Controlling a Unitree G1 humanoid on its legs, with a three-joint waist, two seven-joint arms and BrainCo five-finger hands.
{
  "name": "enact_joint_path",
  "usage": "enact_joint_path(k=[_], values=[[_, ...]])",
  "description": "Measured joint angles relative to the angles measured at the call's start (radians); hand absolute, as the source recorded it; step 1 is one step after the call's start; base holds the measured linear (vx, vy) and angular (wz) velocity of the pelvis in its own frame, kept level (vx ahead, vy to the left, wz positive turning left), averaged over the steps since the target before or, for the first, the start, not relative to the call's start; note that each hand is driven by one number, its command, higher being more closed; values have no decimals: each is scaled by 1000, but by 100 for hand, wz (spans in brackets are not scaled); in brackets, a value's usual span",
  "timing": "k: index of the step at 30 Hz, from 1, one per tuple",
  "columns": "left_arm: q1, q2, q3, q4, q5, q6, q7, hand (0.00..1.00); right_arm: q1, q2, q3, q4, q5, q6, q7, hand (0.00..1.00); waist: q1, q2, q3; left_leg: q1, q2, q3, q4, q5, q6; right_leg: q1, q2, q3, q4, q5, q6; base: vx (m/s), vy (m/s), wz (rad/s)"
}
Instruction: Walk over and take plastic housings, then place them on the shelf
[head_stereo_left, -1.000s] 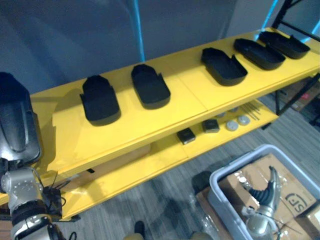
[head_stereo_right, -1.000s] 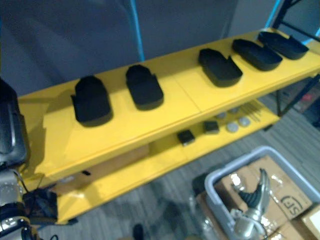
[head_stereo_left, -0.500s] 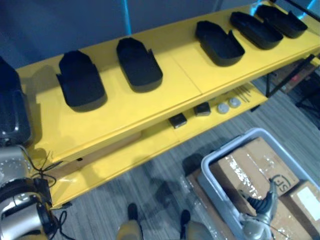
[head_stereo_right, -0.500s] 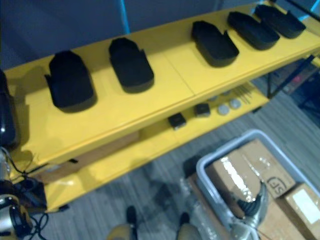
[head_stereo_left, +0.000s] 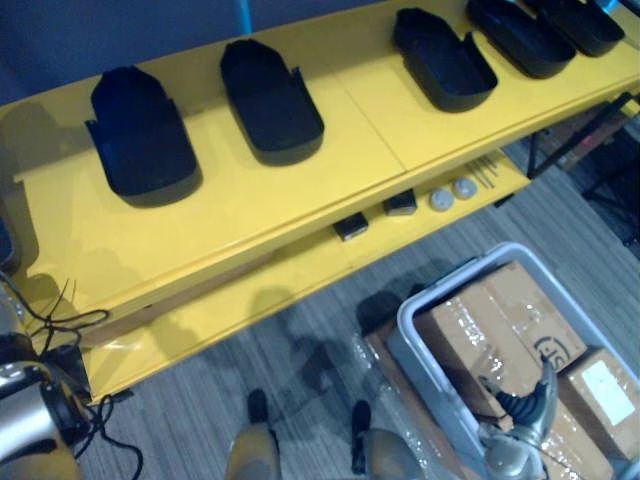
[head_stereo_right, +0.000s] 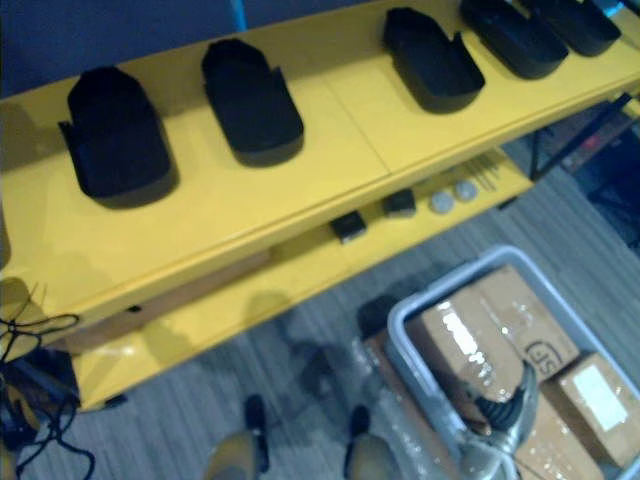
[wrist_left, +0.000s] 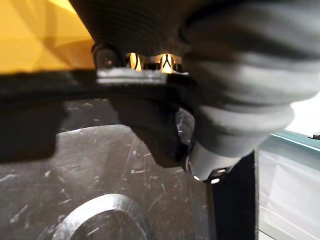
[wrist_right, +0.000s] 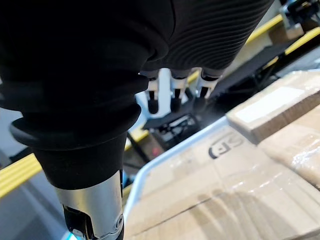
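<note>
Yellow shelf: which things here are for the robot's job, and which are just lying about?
For the job: black plastic housings, yellow shelf they lie on.
Just lying about: small black blocks, silver round discs, grey plastic bin, brown cardboard boxes.

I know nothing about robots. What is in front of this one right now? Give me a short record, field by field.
Shelf: yellow shelf, two levels
Top level: five black plastic housings in a row, lying apart
Lower level: two small black blocks, two round silver discs, thin rods
Floor: grey bin holding cardboard boxes
Right hand: over the bin, fingers relaxed, holding nothing
Left hand: dark cover seen close up, grip unclear
</note>
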Motion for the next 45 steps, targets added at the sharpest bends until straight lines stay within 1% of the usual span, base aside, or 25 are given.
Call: enact_joint_path(k=[4,6,10,13,16,19,22,23,25,27,28,29,30,31,33,34,35,36,37,39,40,41,43,44,45], values=[[0,9,1,2,-2,9,-16,0,-2,-1,0,0,0,-8,0,0,1,-1,9,-1,0,-2,3,0,0,0,0,0,4,0,0,-4,0,1],[-1,17,0,14,-2,26,-37,0,-7,-1,0,0,0,-9,0,0,0,-2,9,-1,0,-3,5,0,0,0,0,-1,5,0,0,0,0,0],[-5,27,-1,35,-3,32,-58,0,-8,-2,2,0,0,-9,1,0,0,-3,10,-3,0,-9,8,0,0,0,0,-2,9,0,0,0,0,0],[-11,37,-1,37,-32,33,-61,0,-8,-2,2,1,0,-8,3,0,0,-7,13,-3,0,-14,10,0,0,1,0,-3,12,0,0,0,0,0],[-10,38,-2,40,-40,37,-82,0,-8,-2,2,2,0,-9,3,0,1,-7,13,-3,-1,-15,10,0,0,1,-2,-4,14,-1,0,0,0,0],[-10,40,-4,41,-41,46,-90,0,-9,-5,3,14,0,-9,3,0,0,-7,13,-2,-1,-15,10,0,0,1,-3,-4,15,-1,0,0,0,0],[-10,40,-13,42,-40,41,-89,0,-8,-6,3,25,0,-9,3,0,1,-7,13,-1,-2,-15,10,0,0,2,-3,-4,16,-1,0,0,0,0],[-10,40,-16,43,-52,23,-89,0,-8,-6,3,25,0,-10,3,0,0,-7,13,0,-2,-16,9,0,0,3,-3,-4,16,-1,0,0,0,0],[-10,40,-22,43,-74,3,-94,0,-7,-6,3,29,-1,-26,0,0,0,-7,12,3,-2,-17,9,0,0,6,-4,-5,16,-1,0,0,0,0],[-11,39,-56,37,-114,-48,-114,0,-3,-5,7,31,-7,-58,-22,0,0,-9,11,23,-4,-17,-2,1,-1,23,-4,-7,11,-1,-1,0,0,0],[-12,39,-70,28,-119,-62,-124,0,-3,-6,10,31,-9,-69,-32,0,0,-9,11,28,-5,-17,-4,1,-1,30,-4,-8,8,-2,-1,8,0,4],[-16,40,-99,-1,-127,-91,-141,0,-4,-6,22,26,-12,-89,-57,0,1,-11,9,35,-5,-17,-9,2,-2,37,-4,-12,6,-2,-2,1,-5,5],[-22,40,-105,-46,-134,-119,-152,0,-5,-5,35,6,-24,-109,-81,0,1,-12,9,35,-5,-18,-14,5,-2,37,-4,-14,4,-3,-2,-2,-9,7],[-26,40,-106,-87,-108,-155,-154,0,-3,-4,42,-27,-54,-126,-108,0,0,-12,8,38,-8,-19,-29,14,-3,36,-5,-18,1,-3,-2,-2,-12,5],[-27,39,-100,-164,-61,-199,-159,0,-3,-2,42,-82,-86,-150,-138,0,2,-14,7,53,-10,-18,-58,28,-5,41,-4,-19,-5,-2,-2,14,-16,4],[-20,28,-85,-253,-4,-230,-159,0,-5,-2,39,-131,-97,-166,-156,0,3,-15,3,71,-11,-20,-76,35,-6,60,-4,-25,-19,-2,-1,38,-25,5],[12,7,-75,-341,54,-253,-158,0,-7,-2,36,-168,-100,-181,-168,0,3,-15,-14,79,-12,-20,-85,35,-6,70,-3,-28,-30,-1,-1,70,-23,3],[63,-32,-54,-437,116,-274,-159,0,-8,-2,31,-202,-104,-193,-172,0,5,-12,-44,84,-14,-20,-94,36,-6,73,-4,-29,-40,-1,0,126,-20,5],[143,-115,-25,-569,200,-300,-163,0,-8,-2,19,-250,-109,-210,-171,0,6,-2,-87,93,-18,-24,-108,36,-6,90,-5,-36,-61,2,4,140,-12,11],[268,-272,2,-791,293,-308,-161,0,-9,-3,-6,-327,-105,-224,-168,0,8,13,-112,123,-25,-45,-117,35,-6,138,-9,-63,-77,2,4,138,-10,32],[361,-367,1,-915,356,-314,-159,0,-17,-6,-13,-356,-92,-228,-163,0,13,23,-128,141,-25,-53,-125,35,-6,163,-7,-87,-82,2,4,106,-15,36],[407,-409,1,-962,392,-314,-158,0,-22,-7,-14,-368,-83,-228,-152,0,17,28,-136,148,-24,-58,-128,35,-6,173,-5,-95,-83,2,4,87,-27,35],[541,-549,0,-1099,463,-310,-154,0,-54,-10,-20,-379,-54,-228,-114,0,33,47,-157,162,-23,-93,-135,35,-6,207,0,-133,-86,2,3,56,-34,44],[569,-575,0,-1120,486,-306,-154,0,-59,-11,-22,-379,-44,-227,-99,0,36,52,-163,163,-23,-104,-140,35,-6,212,0,-144,-86,2,3,13,-16,41],[615,-608,3,-1151,517,-302,-155,0,-70,-11,-24,-379,-32,-223,-76,0,52,61,-172,168,-25,-108,-145,35,-6,219,0,-155,-87,2,3,-2,-3,20]])
